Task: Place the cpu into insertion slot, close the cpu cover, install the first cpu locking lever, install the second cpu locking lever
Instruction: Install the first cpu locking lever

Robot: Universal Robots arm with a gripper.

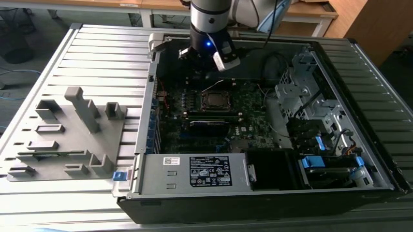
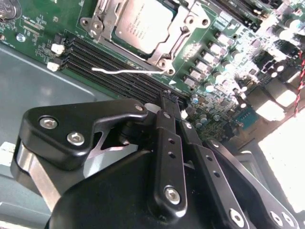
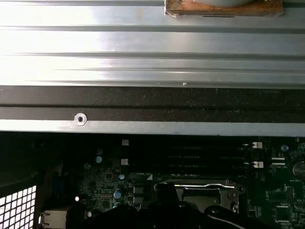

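Note:
The cpu (image 2: pixel 142 24) lies flat in the insertion slot (image 1: pixel 215 99) on the green board, its silvery top facing up. The cpu cover (image 2: pixel 162 56) frames it and looks lowered around the chip. A thin silvery lever wire (image 2: pixel 125 71) sticks out beside the socket, over the memory slots; it also crosses the socket edge in the first wrist view (image 3: pixel 190 183). My gripper (image 2: pixel 170 98) hovers above the board a short way from the socket, fingers together and holding nothing. In the exterior view the gripper (image 1: pixel 203 72) hangs just behind the socket.
Long black memory slots (image 2: pixel 109 67) run alongside the socket. The case's metal wall (image 3: pixel 152 102) stands close behind the board. A power supply (image 1: pixel 193 171), drive cages (image 1: pixel 310 96) and cables crowd the case. A grey fixture rack (image 1: pixel 65 135) sits at the exterior view's left.

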